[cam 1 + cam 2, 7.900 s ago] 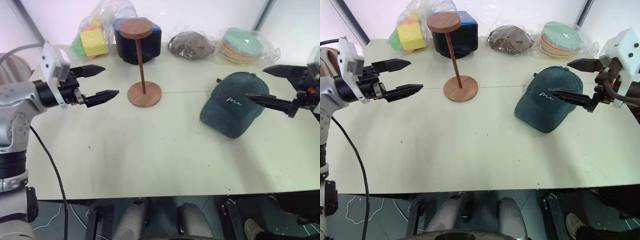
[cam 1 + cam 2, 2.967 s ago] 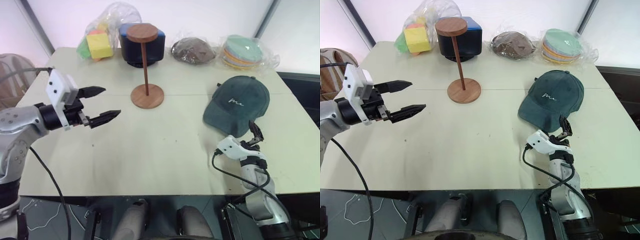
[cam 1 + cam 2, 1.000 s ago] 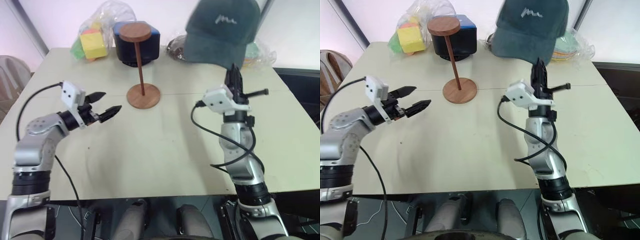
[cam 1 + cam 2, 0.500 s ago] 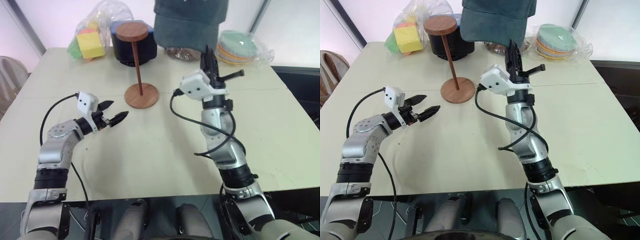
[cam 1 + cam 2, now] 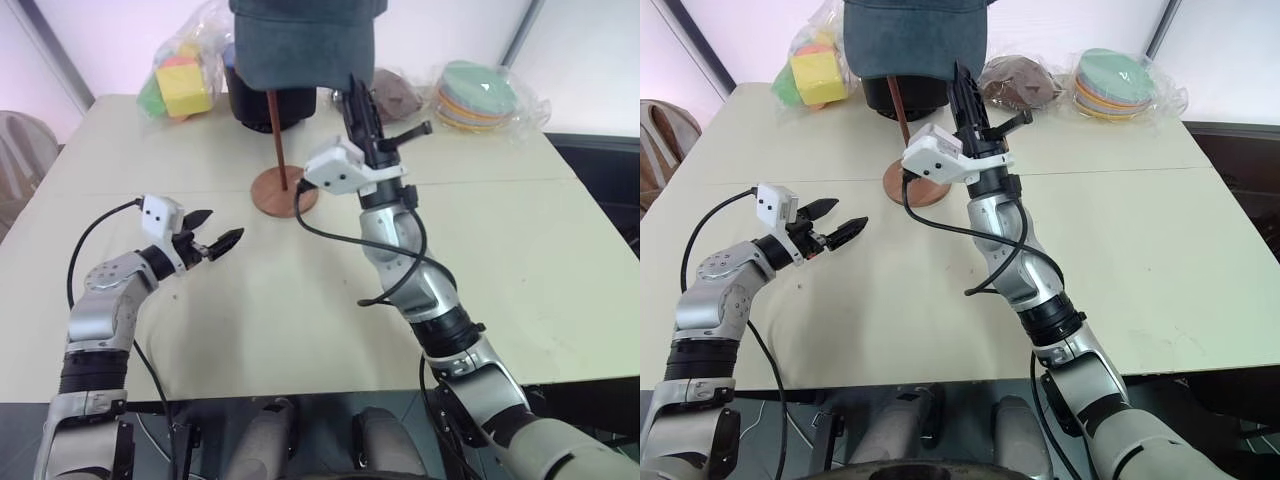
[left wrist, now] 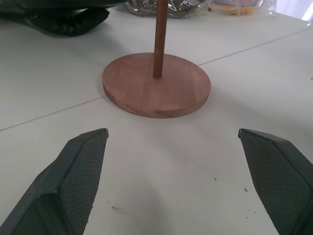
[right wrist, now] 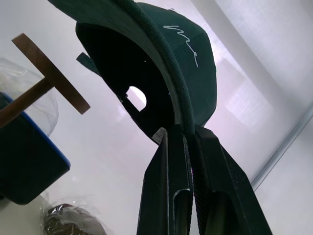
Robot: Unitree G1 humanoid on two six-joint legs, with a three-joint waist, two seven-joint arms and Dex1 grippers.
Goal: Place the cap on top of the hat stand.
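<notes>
Cap [image 5: 303, 40] pinched by brim in right gripper [image 7: 188, 134] fingers, raised over hat stand [image 6: 156, 83]. Centre crown above disc, lower gently, then release. Left gripper [image 5: 218, 243] fingers apart, empty.

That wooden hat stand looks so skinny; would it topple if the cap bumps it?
Possibly. The hat stand has one thin upright rod, so a knock near its top could tip it. Its wide flat base should resist light nudges. The cap looks soft, so contact is probably gentle.

Matt suede-like cloth cap [image 7: 195, 63], smooth brown wooden hat stand [image 6: 156, 83]
</notes>
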